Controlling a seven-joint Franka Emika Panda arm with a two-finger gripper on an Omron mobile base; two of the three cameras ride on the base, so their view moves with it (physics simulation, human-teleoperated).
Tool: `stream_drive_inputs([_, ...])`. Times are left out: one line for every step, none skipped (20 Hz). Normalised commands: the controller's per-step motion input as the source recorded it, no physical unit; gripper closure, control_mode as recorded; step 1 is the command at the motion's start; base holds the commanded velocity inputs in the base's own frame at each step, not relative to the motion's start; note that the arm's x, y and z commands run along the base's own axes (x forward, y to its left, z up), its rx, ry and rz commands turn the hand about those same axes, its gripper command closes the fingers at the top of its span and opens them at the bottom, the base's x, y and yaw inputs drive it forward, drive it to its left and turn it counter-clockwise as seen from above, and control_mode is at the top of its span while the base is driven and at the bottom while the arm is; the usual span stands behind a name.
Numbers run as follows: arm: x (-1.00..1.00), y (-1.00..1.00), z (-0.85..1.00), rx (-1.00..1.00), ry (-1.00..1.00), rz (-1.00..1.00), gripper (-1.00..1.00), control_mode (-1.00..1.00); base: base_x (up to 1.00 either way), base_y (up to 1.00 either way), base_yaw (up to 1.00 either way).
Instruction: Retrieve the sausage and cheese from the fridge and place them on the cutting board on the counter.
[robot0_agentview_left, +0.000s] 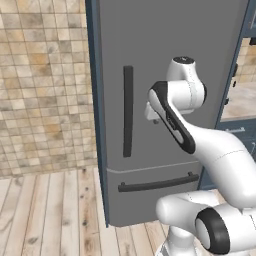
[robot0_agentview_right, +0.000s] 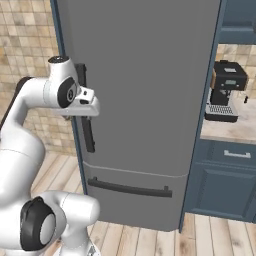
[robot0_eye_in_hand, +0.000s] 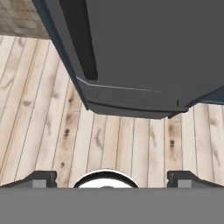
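Fridge (robot0_agentview_left: 165, 100) shut, handle (robot0_agentview_left: 128, 111) left of the arm. Gripper (robot0_eye_in_hand: 112, 179) jaws spread wide, empty, pointing down at the floor (robot0_eye_in_hand: 43, 131) in front of the fridge. Counter (robot0_agentview_right: 235, 131) at right, holding a coffee machine (robot0_agentview_right: 226, 90).

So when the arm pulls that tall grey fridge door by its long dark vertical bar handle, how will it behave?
The tall grey fridge door is shut, and probably heavy and stiff, given its broad slab. It should swing, not slide. The long dark vertical bar handle looks smooth, so the open gripper might slip along it.
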Motion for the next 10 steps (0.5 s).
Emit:
stream_drive_inputs([0.00, 0.76, -0.11, -0.02, -0.27, 0.00, -1.00, -1.00, 0.00, 0.00, 0.00])
stream_drive_inputs([0.00, 0.70, 0.00, -0.02, -0.30, 0.00, -1.00, -1.00, 0.00, 0.00, 0.00])
stream_drive_inputs([0.06, 0.73, 0.00, -0.01, -0.30, 0.00, -1.00, -1.00, 0.00, 0.00, 0.00])
stream_drive_inputs([0.14, 0.79, 0.00, -0.01, -0.32, 0.00, -1.00, -1.00, 0.00, 0.00, 0.00])
stream_drive_inputs([0.21, 0.78, 0.00, -0.02, -0.33, 0.00, -1.00, -1.00, 0.00, 0.00, 0.00])
stream_drive_inputs([0.21, 0.64, 0.00, -0.01, -0.29, 0.00, -1.00, -1.00, 0.00, 0.00, 0.00])
stream_drive_inputs([0.17, 0.59, 0.00, 0.00, -0.26, 0.00, -1.00, -1.00, 0.00, 0.00, 0.00])
stream_drive_inputs([0.14, 0.48, 0.00, 0.00, -0.22, 0.00, -1.00, -1.00, 0.00, 0.00, 0.00])
stream_drive_inputs([0.21, 0.29, 0.00, 0.00, -0.09, 0.00, -1.00, -1.00, 0.00, 0.00, 0.00])
stream_drive_inputs([0.27, 0.09, 0.00, 0.00, -0.01, 0.00, -1.00, -1.00, 0.00, 0.00, 0.00])
